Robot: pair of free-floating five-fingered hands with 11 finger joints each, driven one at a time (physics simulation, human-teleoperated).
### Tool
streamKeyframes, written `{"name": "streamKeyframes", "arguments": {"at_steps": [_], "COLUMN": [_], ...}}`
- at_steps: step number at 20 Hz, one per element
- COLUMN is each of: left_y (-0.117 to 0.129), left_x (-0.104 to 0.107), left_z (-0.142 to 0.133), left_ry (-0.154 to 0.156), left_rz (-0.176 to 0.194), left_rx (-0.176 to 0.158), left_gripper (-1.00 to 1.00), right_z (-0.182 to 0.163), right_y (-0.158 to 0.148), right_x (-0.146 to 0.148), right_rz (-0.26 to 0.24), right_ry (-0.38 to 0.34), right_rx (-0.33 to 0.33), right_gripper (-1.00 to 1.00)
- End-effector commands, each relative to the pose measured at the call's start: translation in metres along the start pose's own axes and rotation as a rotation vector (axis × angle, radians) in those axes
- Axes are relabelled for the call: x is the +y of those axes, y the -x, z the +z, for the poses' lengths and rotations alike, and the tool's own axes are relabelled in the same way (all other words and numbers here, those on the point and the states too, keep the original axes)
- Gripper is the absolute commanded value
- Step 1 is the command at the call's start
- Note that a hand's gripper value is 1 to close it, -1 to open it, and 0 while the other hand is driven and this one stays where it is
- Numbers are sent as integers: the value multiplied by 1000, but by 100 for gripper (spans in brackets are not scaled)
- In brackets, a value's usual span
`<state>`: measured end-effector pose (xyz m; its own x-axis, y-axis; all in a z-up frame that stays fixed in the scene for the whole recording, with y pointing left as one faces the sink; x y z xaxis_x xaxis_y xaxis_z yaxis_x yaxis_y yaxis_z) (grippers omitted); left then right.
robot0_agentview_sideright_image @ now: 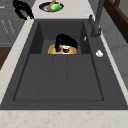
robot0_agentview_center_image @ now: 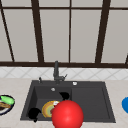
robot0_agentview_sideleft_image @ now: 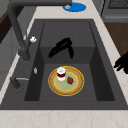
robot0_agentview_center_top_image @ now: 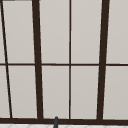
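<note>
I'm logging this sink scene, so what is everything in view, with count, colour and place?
sink: one, dark grey, set in the pale counter, basin at left and drainboard at right.
faucet: one, dark, behind the basin.
plate: one, yellow-rimmed, on the basin floor.
small jar: one, white and dark red, on the plate.
red piece: one, on the plate beside the jar.
red ball: one, at the front edge of the front view.
dish with green food: one, dark, counter left of the sink.
blue round thing: one, counter right of the sink.
window: one, dark frame, above the sink.
left hand: black, at the sink's front left rim.
right hand: black, above the basin beyond the plate, fingers pointing down.
</note>
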<state>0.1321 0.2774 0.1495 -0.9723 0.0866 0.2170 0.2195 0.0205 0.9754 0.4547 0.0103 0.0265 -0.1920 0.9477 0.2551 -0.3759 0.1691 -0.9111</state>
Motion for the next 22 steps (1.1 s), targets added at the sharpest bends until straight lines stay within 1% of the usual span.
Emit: {"name": "streamKeyframes", "arguments": {"at_steps": [1, 4, 9, 14, 18, 22], "left_y": [0, 0, 0, 0, 0, 0], "left_x": [0, 0, 0, 0, 0, 0], "left_z": [0, 0, 0, 0, 0, 0], "left_ry": [0, 0, 0, 0, 0, 0], "left_rz": [0, 0, 0, 0, 0, 0], "left_rx": [0, 0, 0, 0, 0, 0], "left_gripper": [0, 0, 0, 0, 0, 0], "right_z": [16, 28, 45, 64, 78, 91], "right_y": [11, 18, 27, 34, 41, 46], "right_x": [-13, -22, -46, -69, -88, -105], "right_rz": [-57, -61, -25, -20, 4, 11], "right_ry": [59, 96, 162, 229, 300, 374], "right_rx": [-39, -50, -50, -50, -48, -50], "right_gripper": [-100, -100, -100, -100, -100, -100]}}
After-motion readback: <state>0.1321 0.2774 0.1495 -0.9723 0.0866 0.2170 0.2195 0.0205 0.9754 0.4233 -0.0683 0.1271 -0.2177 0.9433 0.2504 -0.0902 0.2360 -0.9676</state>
